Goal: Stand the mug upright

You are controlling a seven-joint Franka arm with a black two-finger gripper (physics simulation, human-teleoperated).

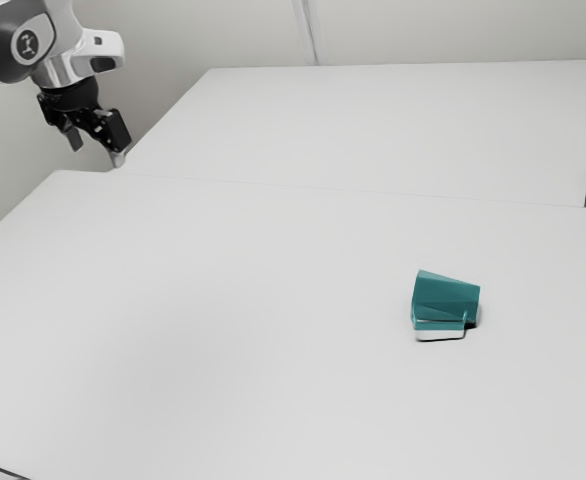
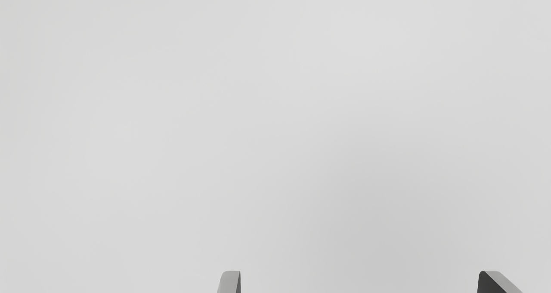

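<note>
Black two-finger gripper (image 1: pixel 97 152) is hanging in upper L of ext. view, fingers (image 2: pixel 229 283) standing wide apart, i.e. open. White Franka arm (image 1: pixel 68 45) is coming in from upper L corner. Teal mug (image 1: pixel 445 297) is lying on its side, R of ctr & below mid-ht, well apart from gripper, resting on white tabletop (image 1: pixel 223 320).

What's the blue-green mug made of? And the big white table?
The mug may be smooth ceramic or hard plastic: its teal side has lighter and darker patches. The table could be matte painted wood or plastic: it's pale, without visible grain.
</note>
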